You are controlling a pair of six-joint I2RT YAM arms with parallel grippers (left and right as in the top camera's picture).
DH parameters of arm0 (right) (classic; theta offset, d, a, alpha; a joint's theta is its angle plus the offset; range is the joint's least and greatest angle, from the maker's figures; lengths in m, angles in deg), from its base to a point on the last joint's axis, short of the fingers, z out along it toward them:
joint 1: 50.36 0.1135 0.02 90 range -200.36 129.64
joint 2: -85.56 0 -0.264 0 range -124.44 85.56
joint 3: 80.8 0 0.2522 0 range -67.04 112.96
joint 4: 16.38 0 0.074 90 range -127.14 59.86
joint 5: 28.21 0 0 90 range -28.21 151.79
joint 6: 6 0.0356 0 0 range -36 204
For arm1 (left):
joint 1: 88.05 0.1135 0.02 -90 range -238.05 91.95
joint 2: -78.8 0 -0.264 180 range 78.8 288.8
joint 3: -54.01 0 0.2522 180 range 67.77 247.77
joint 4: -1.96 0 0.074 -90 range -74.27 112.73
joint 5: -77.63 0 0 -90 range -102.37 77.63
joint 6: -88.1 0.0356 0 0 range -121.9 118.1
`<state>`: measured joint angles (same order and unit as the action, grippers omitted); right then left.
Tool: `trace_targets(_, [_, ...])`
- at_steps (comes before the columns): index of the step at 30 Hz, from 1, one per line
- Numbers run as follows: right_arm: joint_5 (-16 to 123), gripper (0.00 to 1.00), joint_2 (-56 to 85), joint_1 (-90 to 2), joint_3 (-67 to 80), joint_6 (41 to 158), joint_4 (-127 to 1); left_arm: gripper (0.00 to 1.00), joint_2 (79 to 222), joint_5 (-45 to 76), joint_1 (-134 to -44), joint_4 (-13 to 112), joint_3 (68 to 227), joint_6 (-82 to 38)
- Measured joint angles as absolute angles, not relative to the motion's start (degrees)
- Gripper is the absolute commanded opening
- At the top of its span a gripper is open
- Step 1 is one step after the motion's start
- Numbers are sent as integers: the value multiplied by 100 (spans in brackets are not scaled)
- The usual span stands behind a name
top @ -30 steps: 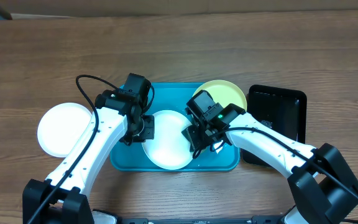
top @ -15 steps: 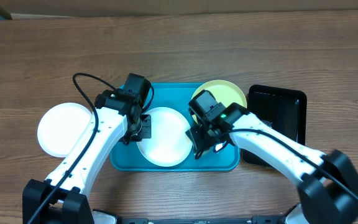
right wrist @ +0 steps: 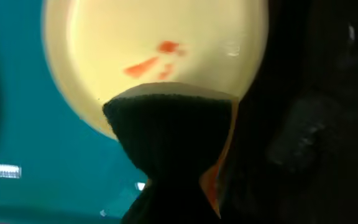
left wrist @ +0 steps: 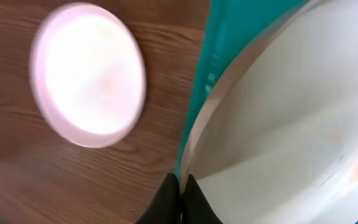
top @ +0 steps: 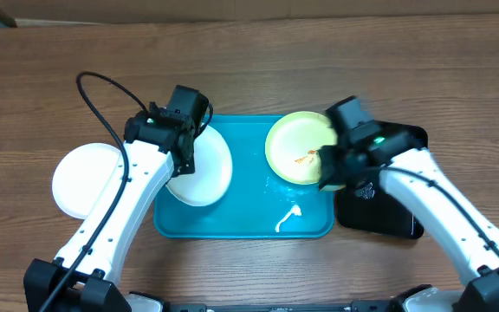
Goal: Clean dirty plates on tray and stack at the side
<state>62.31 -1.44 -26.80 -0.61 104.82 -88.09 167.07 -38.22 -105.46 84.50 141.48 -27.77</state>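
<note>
My left gripper (top: 183, 158) is shut on the rim of a white plate (top: 204, 169), which is tilted over the left edge of the blue tray (top: 245, 221). In the left wrist view the fingers (left wrist: 178, 198) pinch that plate (left wrist: 291, 124) at its edge. A second white plate (top: 85, 179) lies on the table to the left. The yellow-green plate (top: 297, 143), with orange smears, rests in the tray's far right corner. My right gripper (top: 329, 169) is shut on a dark sponge (right wrist: 166, 124) over that plate's (right wrist: 154, 37) right rim.
A black glossy tray (top: 392, 143) stands just right of the blue one, under my right arm. A small white glare of light shows on the blue tray's floor near its front edge. Wooden table surrounds both trays.
My left gripper has carried the white plate leftward from the tray's middle to its left edge. My right arm has swung right with the sponge, from the white plate to the yellow-green one.
</note>
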Motion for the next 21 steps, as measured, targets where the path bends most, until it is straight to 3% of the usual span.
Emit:
trace_targets(8, [6333, 4, -144, -3721, -61, 10495, -9183, 4, 16707, -5925, -11390, 8301, 14183, -2854])
trace_targets(21, [6349, 4, -142, -3795, -299, 10491, -9106, 4, 16707, -7944, -12841, 7740, 14203, -2594])
